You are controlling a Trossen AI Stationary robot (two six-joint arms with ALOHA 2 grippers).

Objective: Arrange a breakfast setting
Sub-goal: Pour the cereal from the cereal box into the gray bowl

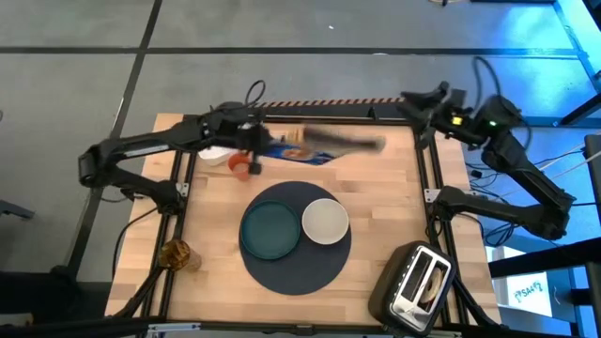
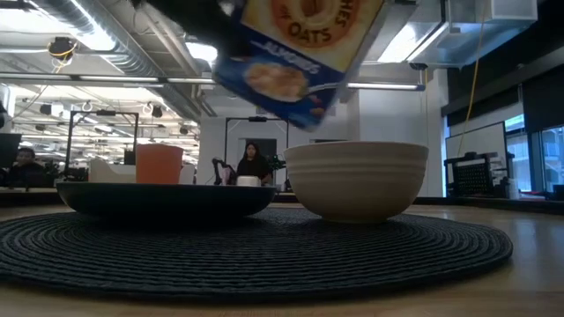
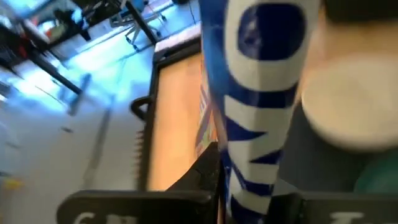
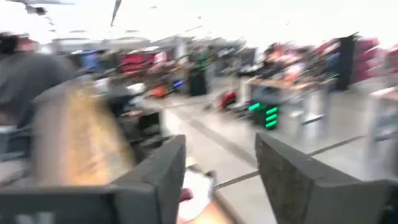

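Mat: a large round dark-navy mat (image 1: pixel 296 246) lies on the tabletop (image 1: pixel 385 188) a little toward its near edge, about midway between the left and right edges; in the low view its woven surface (image 2: pixel 256 251) fills the foreground
Plate: a teal plate (image 1: pixel 269 229) sits on the left part of the mat; in the low view it shows as a dark shallow dish (image 2: pixel 167 197)
Bowl: a white bowl (image 1: pixel 325 222) stands on the mat just beside the plate, on its right, upright; seen ribbed and empty-looking from the side (image 2: pixel 356 180)
Cup: a small orange cup (image 1: pixel 241 167) is off the mat, toward the far left part of the tabletop, under the left arm; the low view shows it behind the plate (image 2: pixel 159 164)
Cereal box: a blue box (image 1: pixel 302 148) printed with oats lettering is held tilted above the far part of the tabletop, hanging over plate and bowl in the low view (image 2: pixel 300 53)
Left gripper: the left gripper (image 1: pixel 258 141) is clamped on the box's end, its dark fingers on either side of the blue-and-white side (image 3: pixel 249 149)
Right gripper: the right gripper (image 1: pixel 415 103) waits at the far right corner, fingers (image 4: pixel 298 180) spread apart with nothing between them
Toaster: a toaster (image 1: pixel 415 282) stands at the near right corner
Glass: a brownish glass object (image 1: pixel 177 253) sits near the left edge, toward the near side
Room: a person (image 2: pixel 253 164) sits far behind the table
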